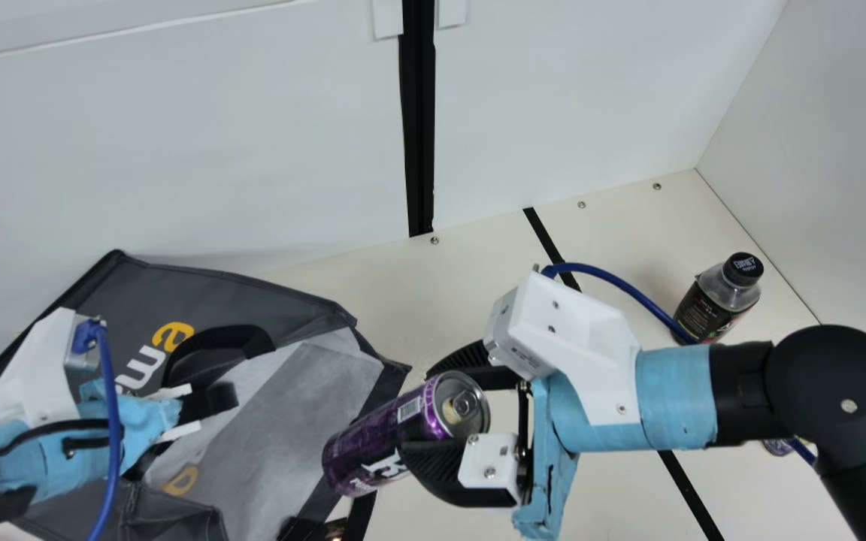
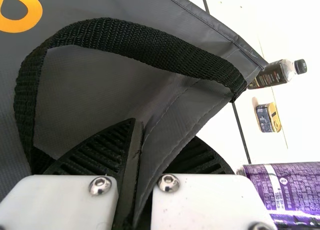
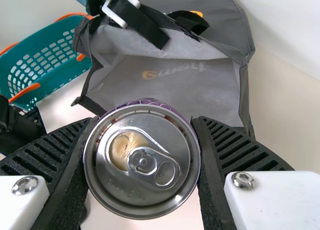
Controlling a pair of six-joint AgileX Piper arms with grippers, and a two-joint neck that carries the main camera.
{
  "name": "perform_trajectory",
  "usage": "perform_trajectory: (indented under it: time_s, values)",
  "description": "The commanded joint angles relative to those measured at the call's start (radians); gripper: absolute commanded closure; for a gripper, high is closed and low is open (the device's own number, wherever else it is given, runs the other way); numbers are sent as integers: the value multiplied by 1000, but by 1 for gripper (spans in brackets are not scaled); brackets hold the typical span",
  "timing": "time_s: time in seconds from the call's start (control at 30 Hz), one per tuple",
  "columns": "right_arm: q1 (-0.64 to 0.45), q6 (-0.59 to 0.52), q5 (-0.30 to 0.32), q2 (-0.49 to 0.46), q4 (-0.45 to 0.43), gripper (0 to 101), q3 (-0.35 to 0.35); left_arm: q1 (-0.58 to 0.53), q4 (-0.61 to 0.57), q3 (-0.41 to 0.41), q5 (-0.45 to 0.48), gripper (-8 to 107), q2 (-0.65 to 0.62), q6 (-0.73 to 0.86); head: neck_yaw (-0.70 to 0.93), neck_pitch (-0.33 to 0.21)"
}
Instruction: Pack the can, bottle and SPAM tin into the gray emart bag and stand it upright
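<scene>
My left gripper is at the gray emart bag; in the left wrist view the gripper is shut on the fabric edge of the bag, beside a black handle. The bag lies with its mouth held apart, facing the can. My right gripper is shut on the purple can, tilted with its bottom end toward the bag's mouth. In the right wrist view the can's top sits between the fingers of the gripper. The bottle stands at the right; the SPAM tin shows in the left wrist view.
A teal basket with orange handles stands beside the bag. White walls close off the back and the right side of the cream table. My right forearm crosses the table in front of the bottle.
</scene>
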Motion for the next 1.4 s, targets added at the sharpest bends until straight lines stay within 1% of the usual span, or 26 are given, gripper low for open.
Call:
perform_trajectory:
  time_s: [0.0,0.4,0.73,0.9,1.1,1.37]
  values:
    - [-6,-13,1,3,11,101,4,0,0,0,0,107,0,0,-1,-23]
    - [-39,-68,1,22,54,101,38,0,0,0,0,107,0,0,-1,-23]
    - [-50,-91,-4,39,68,101,62,0,0,0,0,107,0,0,-1,-23]
    - [1,-80,-64,51,62,101,85,0,0,0,0,107,0,0,-1,-23]
    - [80,-55,-150,71,51,101,105,0,0,0,0,107,0,0,-1,-23]
    - [189,-17,-269,113,43,101,115,0,0,0,0,107,0,0,-1,-23]
